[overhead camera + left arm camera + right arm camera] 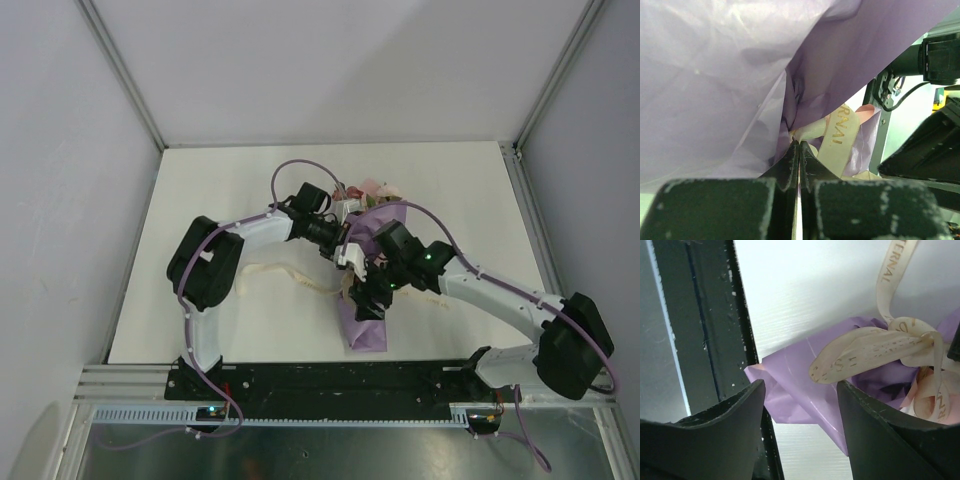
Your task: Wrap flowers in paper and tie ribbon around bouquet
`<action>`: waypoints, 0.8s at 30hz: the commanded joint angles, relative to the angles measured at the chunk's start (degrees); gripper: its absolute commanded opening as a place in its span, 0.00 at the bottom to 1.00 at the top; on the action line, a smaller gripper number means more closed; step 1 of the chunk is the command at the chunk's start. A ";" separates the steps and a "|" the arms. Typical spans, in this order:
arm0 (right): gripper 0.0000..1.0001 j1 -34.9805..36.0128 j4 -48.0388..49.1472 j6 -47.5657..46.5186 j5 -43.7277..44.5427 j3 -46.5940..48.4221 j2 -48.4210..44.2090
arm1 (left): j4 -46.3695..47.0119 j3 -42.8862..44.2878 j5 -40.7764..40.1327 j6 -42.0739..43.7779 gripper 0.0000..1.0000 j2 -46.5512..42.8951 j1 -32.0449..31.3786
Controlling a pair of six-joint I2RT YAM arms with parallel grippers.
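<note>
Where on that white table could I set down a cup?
Along the white table's far edge, beyond the pink and red rose heads. The middle is crowded: left gripper, right gripper, lilac paper cone and cream fabric ribbon meet there.

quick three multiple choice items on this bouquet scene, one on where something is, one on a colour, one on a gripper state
1. Where does the bouquet lie?
A) on the table between the two arms
B) at the far left corner
C) at the far right corner

2. What colour is the ribbon?
A) bright blue
B) cream-beige
C) black

3. How does the right gripper stand?
A) shut on the ribbon
B) shut with nothing in it
C) open

Answers:
1 A, the top view shows the lilac cone between both arms.
2 B, the right wrist view shows a cream-beige strip with printed lettering.
3 C, its fingers stand wide apart with nothing clamped.
</note>
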 commanded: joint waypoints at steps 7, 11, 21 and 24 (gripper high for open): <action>0.65 3.70 8.30 9.90 12.31 2.12 6.28 | 0.31 1.64 -0.71 -0.42 0.00 -2.35 -0.16; 0.32 2.74 5.86 7.91 11.32 3.00 6.89 | 0.35 1.15 -0.72 -0.26 0.00 -2.82 -0.02; 0.00 -6.31 -7.91 0.12 2.64 3.25 1.57 | -2.64 -2.02 -2.60 5.15 0.00 -7.27 1.40; 0.00 -9.14 -11.37 -1.60 0.64 3.25 -0.03 | -5.39 -2.07 -4.34 8.93 0.00 -7.24 1.88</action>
